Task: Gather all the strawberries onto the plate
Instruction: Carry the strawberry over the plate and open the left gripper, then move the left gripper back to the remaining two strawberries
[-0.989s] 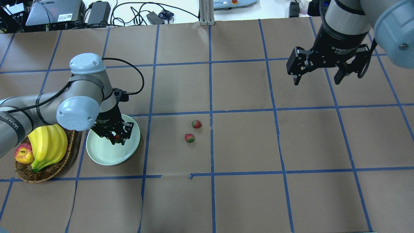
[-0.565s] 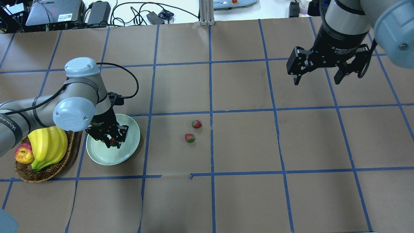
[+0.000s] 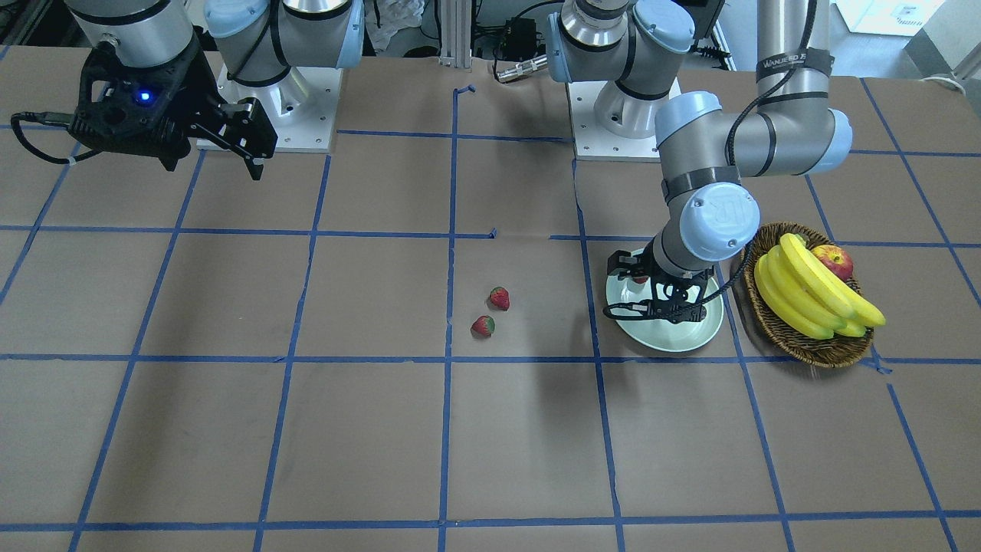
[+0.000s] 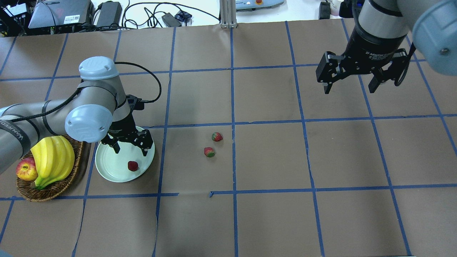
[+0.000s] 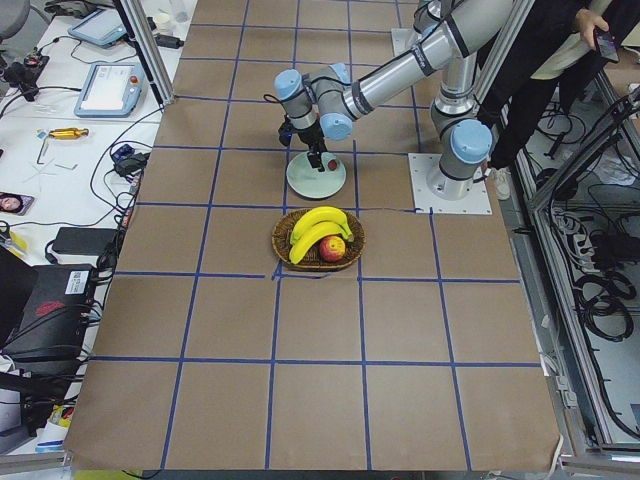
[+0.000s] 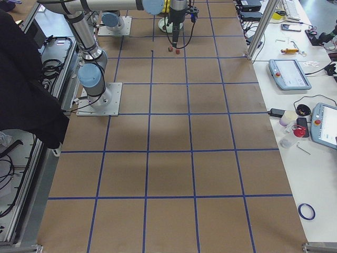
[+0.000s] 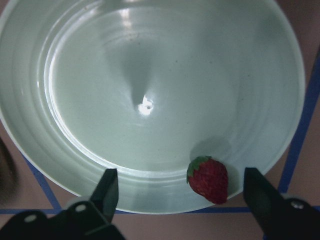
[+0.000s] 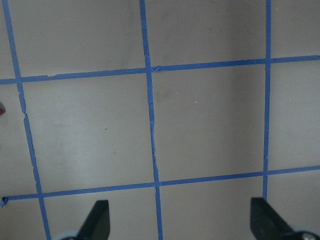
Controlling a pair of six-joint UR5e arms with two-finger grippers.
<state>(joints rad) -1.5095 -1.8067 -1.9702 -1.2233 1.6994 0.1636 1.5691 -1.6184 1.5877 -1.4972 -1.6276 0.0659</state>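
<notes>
One strawberry [image 4: 133, 166] lies on the pale mint plate [image 4: 109, 167], near its right rim; it also shows in the left wrist view [image 7: 208, 179] and the front view [image 3: 640, 278]. My left gripper [image 4: 130, 151] hangs open and empty just above the plate [image 7: 150, 75], its fingers either side of that strawberry [image 7: 107, 185]. Two more strawberries [image 4: 217, 136] [image 4: 209, 152] lie close together on the brown paper to the right of the plate. My right gripper [image 4: 350, 89] is open and empty, high over the far right of the table.
A brown wicker basket [image 4: 53, 190] with bananas [image 4: 53, 160] and a red-yellow apple [image 4: 25, 169] stands right beside the plate's left side. Blue tape lines grid the table. Cables and boxes lie along the far edge.
My left gripper has opened and let the strawberry go onto the plate, then drawn back slightly from it. The right arm has not moved.
</notes>
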